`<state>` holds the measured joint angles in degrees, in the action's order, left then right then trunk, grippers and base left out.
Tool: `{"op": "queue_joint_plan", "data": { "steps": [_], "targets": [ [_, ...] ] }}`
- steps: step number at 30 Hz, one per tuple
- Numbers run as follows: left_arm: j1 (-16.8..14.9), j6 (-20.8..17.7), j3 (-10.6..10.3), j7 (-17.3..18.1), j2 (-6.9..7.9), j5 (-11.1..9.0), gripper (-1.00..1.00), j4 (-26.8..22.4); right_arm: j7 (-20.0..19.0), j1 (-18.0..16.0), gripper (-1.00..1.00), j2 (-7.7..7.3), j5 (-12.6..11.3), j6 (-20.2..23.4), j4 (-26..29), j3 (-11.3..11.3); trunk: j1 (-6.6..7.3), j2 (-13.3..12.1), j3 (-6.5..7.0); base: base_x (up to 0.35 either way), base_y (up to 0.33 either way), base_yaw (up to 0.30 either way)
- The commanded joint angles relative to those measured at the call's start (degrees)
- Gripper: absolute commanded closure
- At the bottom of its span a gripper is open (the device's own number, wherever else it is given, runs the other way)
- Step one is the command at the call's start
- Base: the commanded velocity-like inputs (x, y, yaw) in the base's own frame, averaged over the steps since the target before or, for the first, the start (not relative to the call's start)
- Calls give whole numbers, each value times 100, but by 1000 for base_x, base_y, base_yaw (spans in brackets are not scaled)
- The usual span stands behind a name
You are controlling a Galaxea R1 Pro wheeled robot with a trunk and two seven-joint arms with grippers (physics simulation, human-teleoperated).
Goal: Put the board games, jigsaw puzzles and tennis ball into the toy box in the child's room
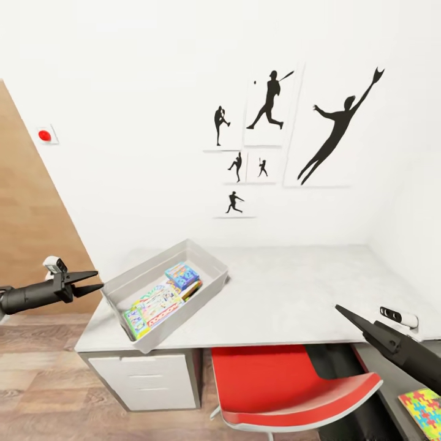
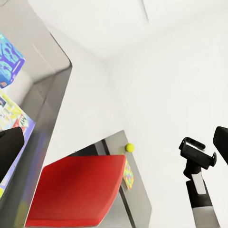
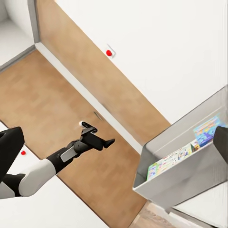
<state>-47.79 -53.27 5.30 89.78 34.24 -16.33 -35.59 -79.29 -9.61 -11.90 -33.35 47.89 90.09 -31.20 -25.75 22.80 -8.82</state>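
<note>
Nearest in the head view, at the far right bottom corner, a jigsaw puzzle [image 1: 422, 411] lies flat on the dark end section of the worktop [image 1: 306, 294], and the right gripper [image 1: 350, 316] hangs just above and left of it with its jaws wide open, holding nothing. A red chair [image 1: 294, 386] sits tucked under the pale top between the two arms. On the left, the left gripper [image 1: 90, 282] hovers off the worktop's left edge, close beside the toy box [image 1: 211, 257] but apart from it; its jaws stand wide open and empty. The toy box rests at the worktop's near left corner, turned at an angle, and already holds board games: a multicoloured one [image 1: 156, 305] toward the near end and a small blue one [image 1: 182, 274] farther in. The left wrist view picks out the tennis ball [image 2: 129, 147] on the dark end section, with a puzzle sheet [image 2: 128, 175] beside it. Behind everything, the white wall carries baseball silhouettes [image 1: 269, 101]. As I read it, the boxed games are largely dealt with and the step in hand is fetching the items on the right end section. The next move calls for lowering the open right jaws to the thin puzzle, which will likely need gripping at an edge.
</note>
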Motion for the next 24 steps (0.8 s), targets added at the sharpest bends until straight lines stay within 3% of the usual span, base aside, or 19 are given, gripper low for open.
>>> {"op": "queue_joint_plan", "data": {
  "steps": [1, 24],
  "targets": [
    [-2, -61, -3, 22, 5, -1, -100, -4, -7, -6, -100, 0, -13, 48, 0, 0, -4, 12, -7, 0, 0, -231],
    [-2, -40, 6, 22, 21, 7, -100, -18, -7, -6, -100, -6, -12, 36, -18, 0, -4, 12, 110, -23, 3, -242]
  ]
}}
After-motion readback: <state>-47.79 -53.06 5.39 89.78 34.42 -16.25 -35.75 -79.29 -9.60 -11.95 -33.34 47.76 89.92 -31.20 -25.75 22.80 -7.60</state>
